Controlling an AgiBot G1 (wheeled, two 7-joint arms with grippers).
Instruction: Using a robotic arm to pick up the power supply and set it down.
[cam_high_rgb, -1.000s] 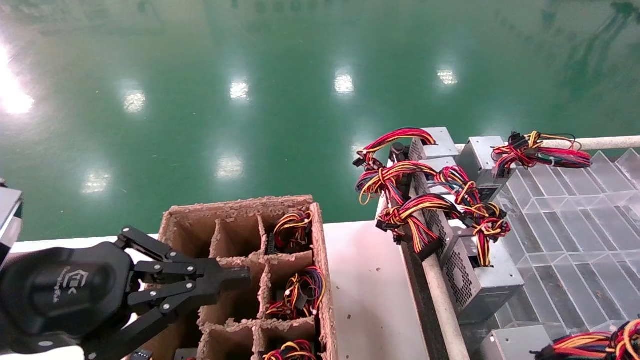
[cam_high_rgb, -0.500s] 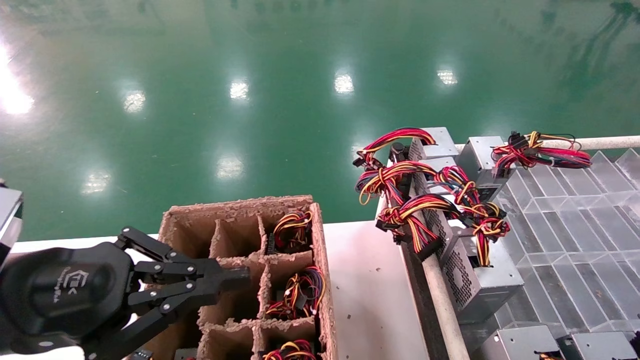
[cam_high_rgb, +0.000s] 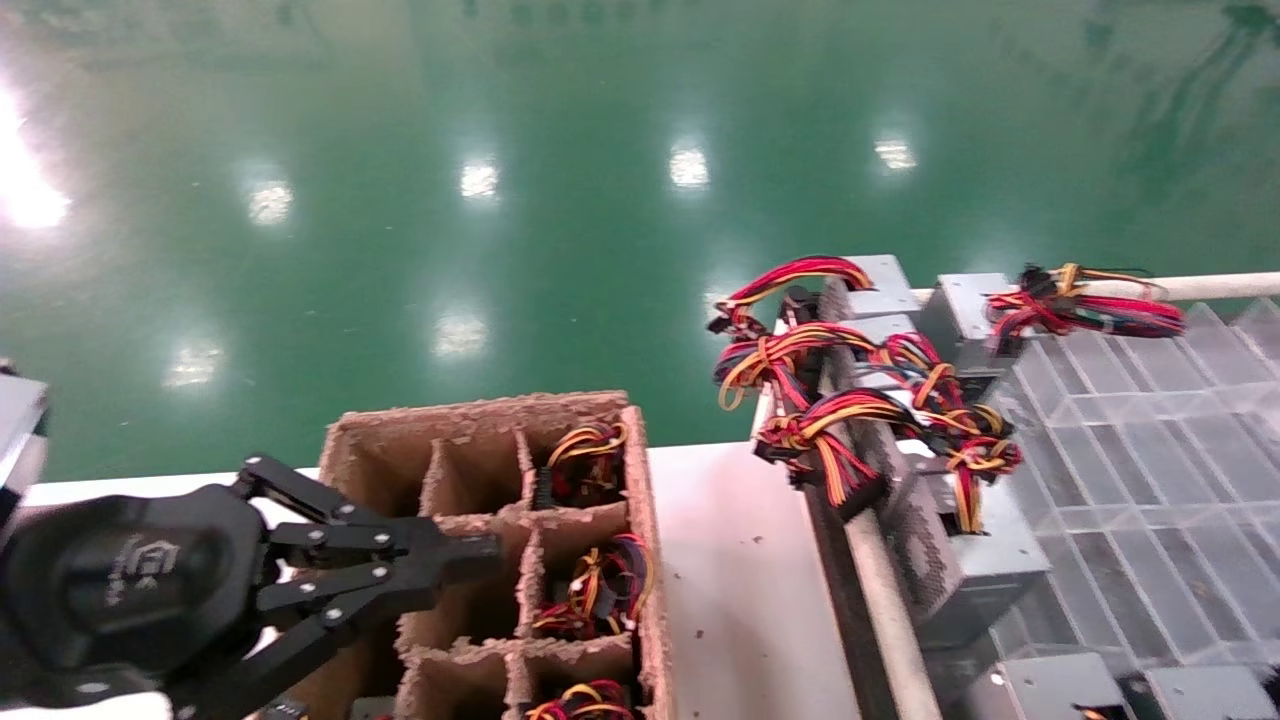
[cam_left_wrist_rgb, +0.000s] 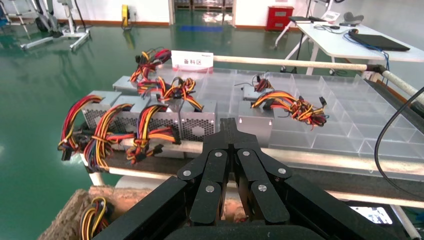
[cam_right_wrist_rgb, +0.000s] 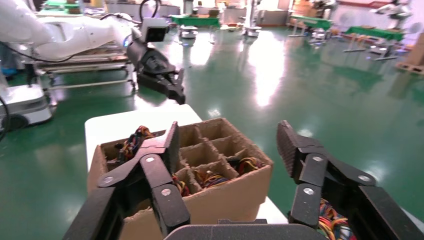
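The clear plastic tray (cam_high_rgb: 1150, 450) fills the right of the head frame; power supplies (cam_high_rgb: 950, 550) lie along its left edge, wires draped over. The cardboard divider box (cam_high_rgb: 560, 420) sits lower centre. The left gripper (cam_high_rgb: 480, 548), clenched empty, hovers lower left; the right gripper (cam_right_wrist_rgb: 227, 145) gapes wide, empty.

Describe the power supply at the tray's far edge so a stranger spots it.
Find the clear compartment tray on the robot's right, then the white pipe along its far edge. The power supply sits beside that pipe; unlike its neighbours, whose wires spill left over the tray's edge, its bundle trails right along the pipe.
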